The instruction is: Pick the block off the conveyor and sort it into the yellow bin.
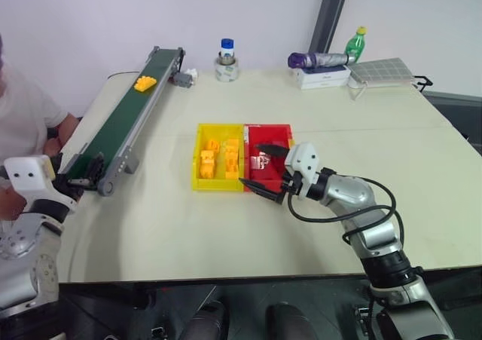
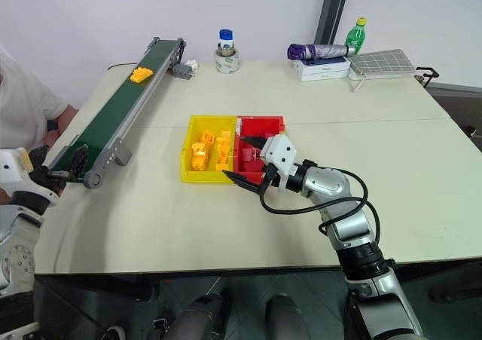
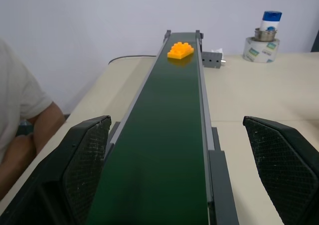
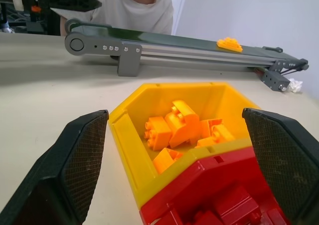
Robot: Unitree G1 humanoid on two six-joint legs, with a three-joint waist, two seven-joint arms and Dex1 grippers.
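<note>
Left pincer (image 1: pixel 89 171) sat at the near end of the conveyor (image 1: pixel 120 125), fingers spread wide to either side of the belt, nothing between them. A person's arm (image 1: pixel 64 129) rested just beside the belt on its outer side.

Block (image 1: pixel 145 83) lay on the belt at the far end, well apart from the left pincer, one corner turned toward it.

Risks, as judged:
- Block sat slightly toward one belt edge; if the belt carried it down off-centre, one finger could clip it and knock it off the frame before closing.
- Closing late would let the block run off the near roller onto the table (image 1: pixel 316 106) or the floor.
- Studded top and small size make a shallow pinch likely to slip during the carry.

Yellow bin (image 1: pixel 202 183) stood mid-table, already holding several orange pieces, touching the red bin (image 1: pixel 282 133) on its right. A drop placed too far right would land in the red bin.

Right pincer (image 1: pixel 265 172) hovered at the near edge of the two bins, fingers spread, empty. It crowded the drop zone; the left arm coming across could collide with it.
</note>
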